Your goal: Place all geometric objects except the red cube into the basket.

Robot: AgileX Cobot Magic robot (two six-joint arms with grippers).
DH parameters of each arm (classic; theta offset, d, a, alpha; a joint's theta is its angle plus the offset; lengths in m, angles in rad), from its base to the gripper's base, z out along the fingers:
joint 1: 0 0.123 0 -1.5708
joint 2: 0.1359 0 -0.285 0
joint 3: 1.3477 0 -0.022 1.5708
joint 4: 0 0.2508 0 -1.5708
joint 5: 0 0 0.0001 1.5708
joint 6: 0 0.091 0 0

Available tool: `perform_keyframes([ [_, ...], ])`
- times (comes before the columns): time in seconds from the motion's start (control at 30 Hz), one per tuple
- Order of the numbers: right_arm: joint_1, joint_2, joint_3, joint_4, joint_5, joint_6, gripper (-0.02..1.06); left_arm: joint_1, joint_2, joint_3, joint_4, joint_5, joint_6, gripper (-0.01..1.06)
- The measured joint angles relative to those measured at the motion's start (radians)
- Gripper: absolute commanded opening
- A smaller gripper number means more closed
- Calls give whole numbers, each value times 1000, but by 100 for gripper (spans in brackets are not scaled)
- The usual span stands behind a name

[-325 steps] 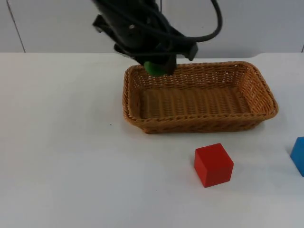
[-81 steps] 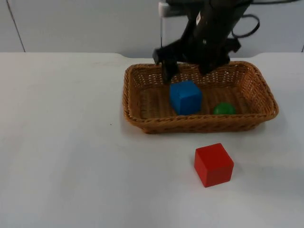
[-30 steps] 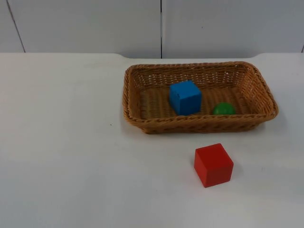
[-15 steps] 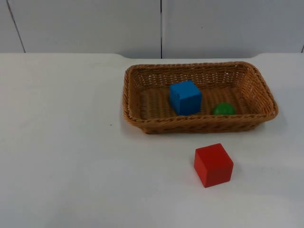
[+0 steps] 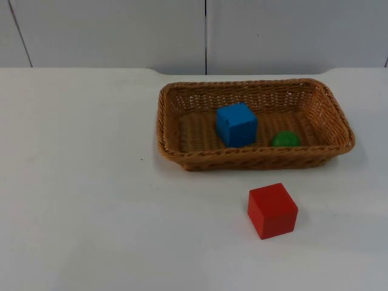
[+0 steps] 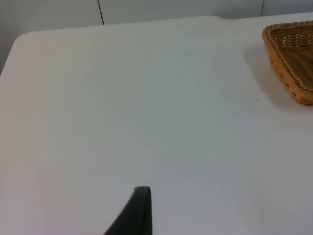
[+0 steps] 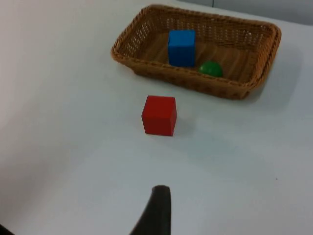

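Now | white table [image 5: 91, 200], grey partition wall [image 5: 109, 30] | basket [image 5: 167, 130] near red cube [image 5: 272, 210] | tools' state: cannot tell

Basket [image 5: 254, 159] toward rear of table [image 5: 91, 200], right of centre.
Inside: cube [image 5: 236, 124] near middle, small dome [image 5: 285, 139] just right of it against front wall. Second cube [image 5: 272, 210] on table in front of basket, apart from it.
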Motion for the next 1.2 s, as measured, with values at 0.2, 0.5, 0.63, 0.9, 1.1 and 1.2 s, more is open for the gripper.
perform_keyframes([
  [0.2,0,0,2,0,-2,0,78,0,0,0,2,0,0,105],
  [0.5,0,0,2,0,-4,-38,78,0,0,7,2,2,-1,105],
  [0.63,0,0,2,0,-4,-44,78,0,0,7,2,2,-1,105],
  [0.9,0,0,2,0,-4,-44,78,0,0,7,2,2,-1,105],
  [1.1,0,0,2,0,-4,-44,78,0,0,7,2,2,-1,105],
  [1.2,-24,0,2,2,-6,-44,78,0,0,7,2,2,-1,105],
])
